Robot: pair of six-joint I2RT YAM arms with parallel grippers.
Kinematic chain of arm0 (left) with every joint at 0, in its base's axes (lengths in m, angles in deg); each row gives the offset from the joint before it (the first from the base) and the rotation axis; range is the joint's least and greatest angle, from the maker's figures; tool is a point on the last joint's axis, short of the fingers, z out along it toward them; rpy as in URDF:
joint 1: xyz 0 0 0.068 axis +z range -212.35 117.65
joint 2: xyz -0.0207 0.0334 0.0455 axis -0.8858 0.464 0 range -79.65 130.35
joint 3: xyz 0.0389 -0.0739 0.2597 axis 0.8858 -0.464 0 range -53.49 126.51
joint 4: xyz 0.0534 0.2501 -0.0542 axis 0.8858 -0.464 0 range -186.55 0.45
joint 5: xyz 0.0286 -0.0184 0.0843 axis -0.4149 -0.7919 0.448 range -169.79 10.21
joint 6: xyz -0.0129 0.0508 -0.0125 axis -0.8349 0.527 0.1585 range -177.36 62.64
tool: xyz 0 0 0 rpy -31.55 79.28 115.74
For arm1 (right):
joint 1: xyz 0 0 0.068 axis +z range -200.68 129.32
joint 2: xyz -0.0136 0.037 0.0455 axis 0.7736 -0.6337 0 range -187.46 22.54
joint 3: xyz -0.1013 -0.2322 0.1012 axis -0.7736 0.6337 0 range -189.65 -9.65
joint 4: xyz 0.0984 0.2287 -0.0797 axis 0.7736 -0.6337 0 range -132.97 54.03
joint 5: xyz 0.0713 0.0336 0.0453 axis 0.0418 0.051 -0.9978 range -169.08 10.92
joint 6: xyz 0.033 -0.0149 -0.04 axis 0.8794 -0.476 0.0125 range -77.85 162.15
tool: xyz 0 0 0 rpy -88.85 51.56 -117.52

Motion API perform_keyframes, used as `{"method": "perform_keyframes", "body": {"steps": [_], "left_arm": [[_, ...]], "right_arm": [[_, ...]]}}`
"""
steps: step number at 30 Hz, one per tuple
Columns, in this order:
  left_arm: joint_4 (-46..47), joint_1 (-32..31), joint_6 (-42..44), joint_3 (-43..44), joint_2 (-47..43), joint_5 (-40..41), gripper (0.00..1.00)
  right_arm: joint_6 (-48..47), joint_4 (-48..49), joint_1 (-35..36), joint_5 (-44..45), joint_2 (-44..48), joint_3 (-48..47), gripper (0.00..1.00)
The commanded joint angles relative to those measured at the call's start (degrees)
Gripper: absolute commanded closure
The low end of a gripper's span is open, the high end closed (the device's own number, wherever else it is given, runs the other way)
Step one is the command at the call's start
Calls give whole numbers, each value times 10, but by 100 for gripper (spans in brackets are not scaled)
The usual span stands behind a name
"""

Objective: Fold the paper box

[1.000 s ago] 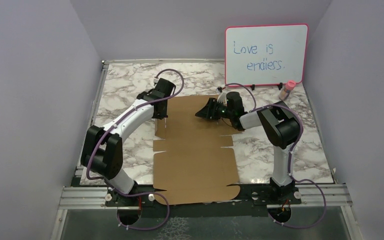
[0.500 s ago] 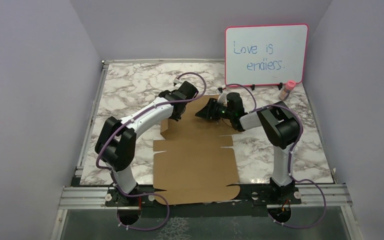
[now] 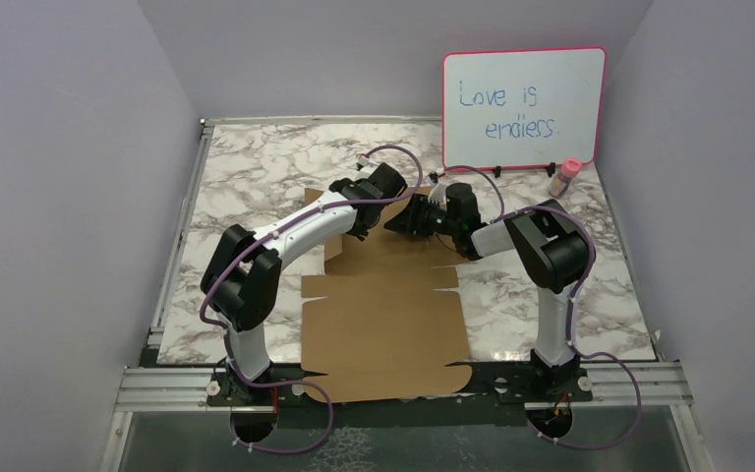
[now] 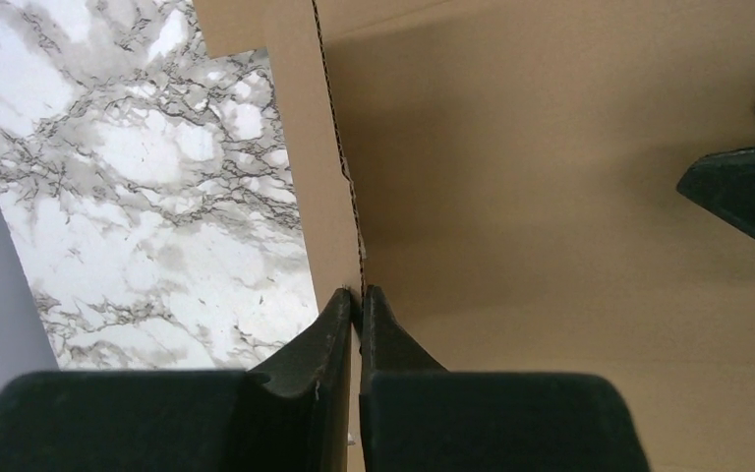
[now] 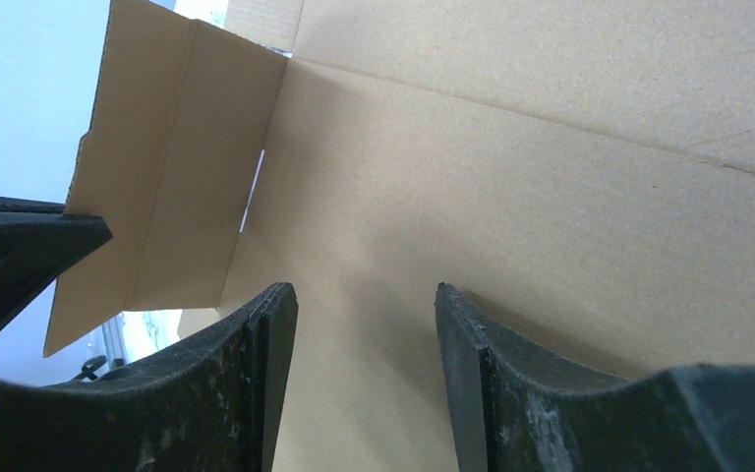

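Note:
The paper box (image 3: pixel 383 315) is a flat brown cardboard sheet with flaps and slits, lying on the marble table from the near edge to mid-table. My left gripper (image 3: pixel 358 228) is over its far left part, shut on the edge of a side flap (image 4: pixel 329 147) that stands raised off the table; the jaws (image 4: pixel 357 292) pinch the cardboard edge. My right gripper (image 3: pixel 400 220) faces it from the right, open and empty, jaws (image 5: pixel 364 295) just above the far panel (image 5: pixel 551 177). The raised flap also shows in the right wrist view (image 5: pixel 167 167).
A pink-framed whiteboard (image 3: pixel 523 103) stands at the back right, with a small pink-capped bottle (image 3: pixel 564 177) beside it. Grey walls close in the left, right and back. The marble table (image 3: pixel 246 177) shows left and right of the sheet.
My left arm has swung right, from the sheet's far left edge toward its middle, bringing the side flap up and inward. The right gripper has stayed in place.

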Motion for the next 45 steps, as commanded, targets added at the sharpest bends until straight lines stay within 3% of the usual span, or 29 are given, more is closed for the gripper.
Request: {"method": "perform_keyframes", "body": {"steps": [1,9,15,20,27,35,40,45], "left_arm": [[-18,-4,-17,13,16,12,91],[-27,-4,-19,21,-24,20,56],[-25,11,-32,1,-102,12,38],[-1,57,-44,-66,-189,-36,28],[75,179,-62,-221,-314,-202,23],[169,296,-84,-380,-376,-389,21],[246,317,-121,-451,-380,-463,21],[287,317,-146,-487,-369,-486,21]], "right_arm": [[-3,-44,4,27,-4,21,40],[-4,-45,4,29,1,24,40],[-6,-45,4,29,2,23,40],[-9,-49,5,34,3,22,40],[-18,-65,4,51,-4,3,40],[-28,-85,4,60,-16,-21,40],[-29,-80,4,55,-15,-17,40],[-25,-69,5,49,-15,-7,40]]}}
